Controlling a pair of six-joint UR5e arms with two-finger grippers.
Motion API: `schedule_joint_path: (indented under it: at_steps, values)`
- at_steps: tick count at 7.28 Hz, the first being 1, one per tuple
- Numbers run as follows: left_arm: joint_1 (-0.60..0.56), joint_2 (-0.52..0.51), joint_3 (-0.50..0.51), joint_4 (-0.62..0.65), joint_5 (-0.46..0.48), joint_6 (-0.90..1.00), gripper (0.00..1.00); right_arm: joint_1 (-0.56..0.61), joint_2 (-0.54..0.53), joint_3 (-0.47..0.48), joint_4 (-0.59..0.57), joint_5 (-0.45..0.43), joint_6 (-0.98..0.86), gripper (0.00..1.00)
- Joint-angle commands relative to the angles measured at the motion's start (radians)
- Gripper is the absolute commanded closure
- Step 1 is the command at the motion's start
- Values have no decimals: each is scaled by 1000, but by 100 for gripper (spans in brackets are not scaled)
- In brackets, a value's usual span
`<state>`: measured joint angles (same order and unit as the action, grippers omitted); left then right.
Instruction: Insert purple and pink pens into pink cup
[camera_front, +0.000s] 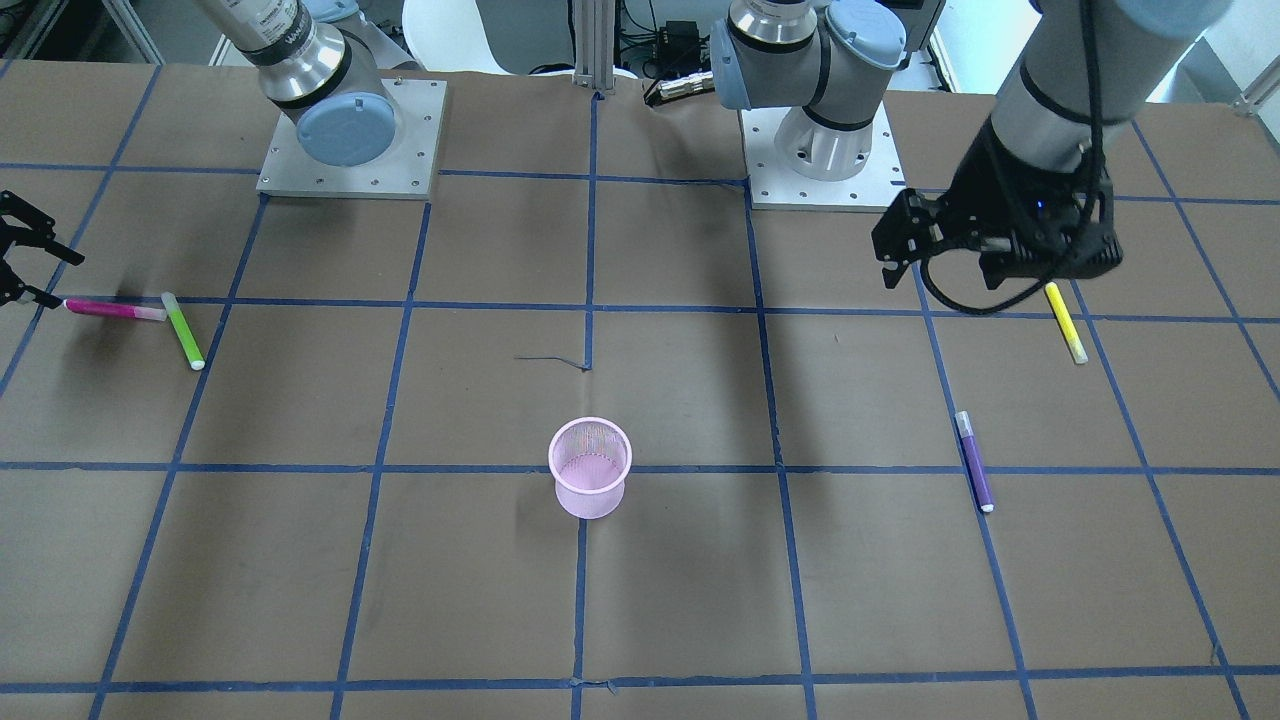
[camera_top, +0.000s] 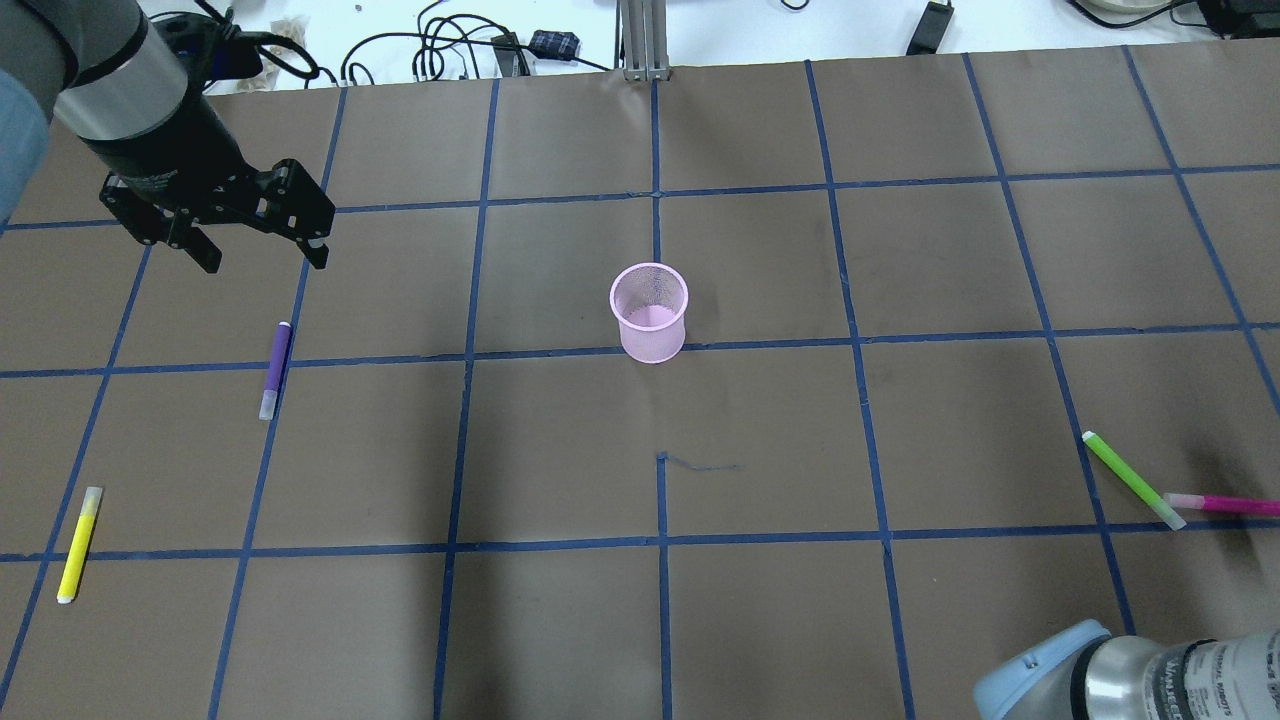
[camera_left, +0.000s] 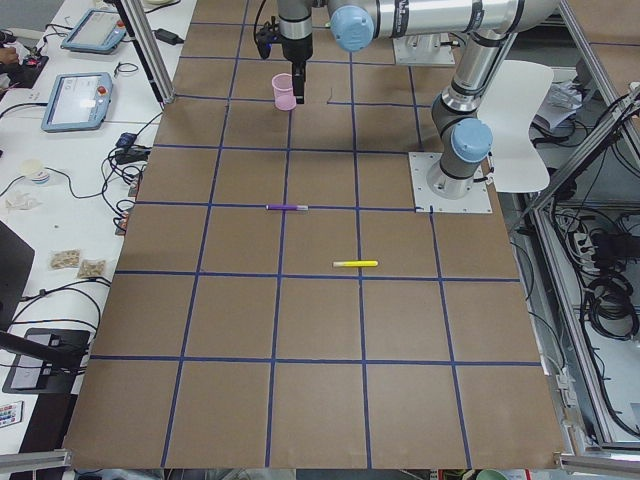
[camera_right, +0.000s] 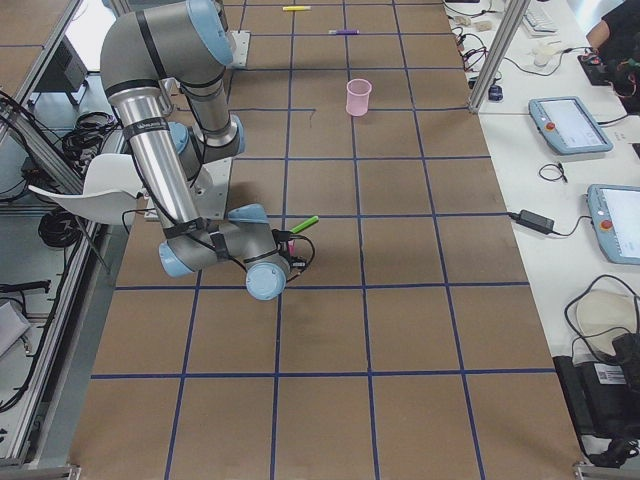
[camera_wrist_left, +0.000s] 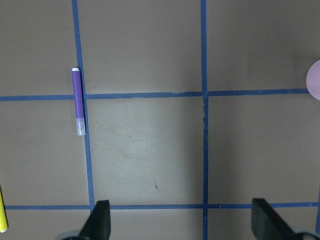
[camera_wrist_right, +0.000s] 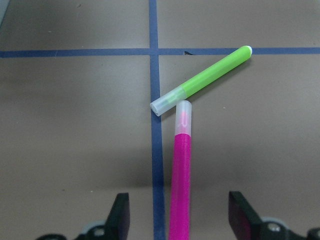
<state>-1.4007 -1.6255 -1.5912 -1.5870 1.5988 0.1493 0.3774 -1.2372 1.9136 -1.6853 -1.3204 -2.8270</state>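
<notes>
Now the right gripper (camera_wrist_right: 180, 215) is hanging wide open and empty, with its jaws on either side of the pink pen (camera_wrist_right: 181, 170), probably to grip the barrel away from the green pen (camera_wrist_right: 202, 80) lying at its cap. The left gripper (camera_top: 265, 255), also open and empty, is hovering near the purple pen (camera_top: 276, 370). The pink cup (camera_top: 650, 312) is standing upright mid-table, well apart from both pens.

The pink mesh cup (camera_top: 649, 312) stood upright around mid-table. The purple pen (camera_top: 275, 369) lay flat well off to the cup's left, clear cap pointing back at the robot. The pink pen (camera_top: 1222, 503) lay flat way out right of the cup, nearer the robot.
</notes>
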Motion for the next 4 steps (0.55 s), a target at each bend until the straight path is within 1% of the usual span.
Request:
schedule_joint_path:
  at_steps: [1, 2, 3, 4]
  values:
    - [60, -174, 14, 51, 88, 115, 0, 0, 37, -10, -17, 6, -12, 37]
    - [66, -245, -5, 153, 143, 218, 0, 0, 45, -11, -31, 7, -14, 37]
    - [86, -311, -6, 215, 151, 252, 0, 0, 45, -10, -59, 9, -14, 37]
    - [118, -362, -33, 241, 162, 379, 0, 0, 45, -5, -76, 10, -12, 37]
